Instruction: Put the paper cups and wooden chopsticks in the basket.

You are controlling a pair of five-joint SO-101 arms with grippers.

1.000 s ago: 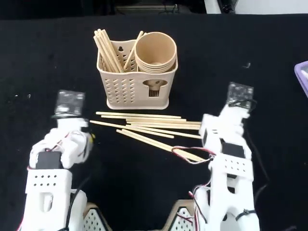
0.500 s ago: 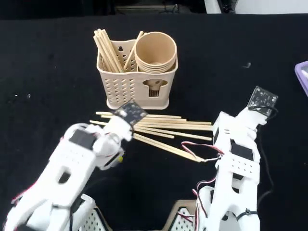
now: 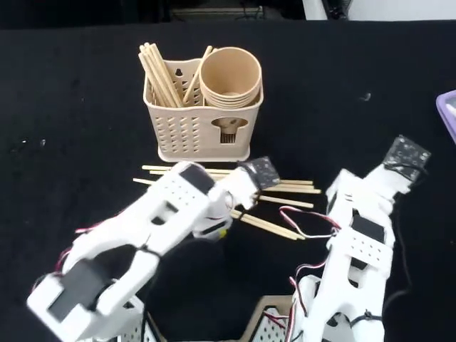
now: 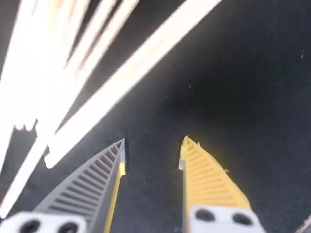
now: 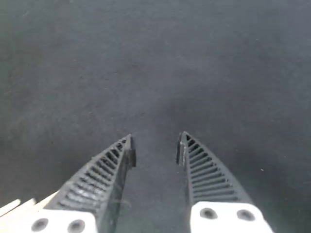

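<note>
My left arm point(image 3: 167, 214): stretched diagonally forward, toward the centre. My left gripper point(image 4: 153, 142): jaws parted, holding nothing. My right arm point(image 3: 360, 235): angled outward. My right gripper point(image 5: 156, 137): jaws parted, holding nothing.

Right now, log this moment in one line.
left tool open, by loose chopsticks | right tool open, above table | paper cups in basket

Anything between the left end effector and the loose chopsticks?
No. The left wrist view shows bare black table between the open end effector and the chopsticks.
</note>
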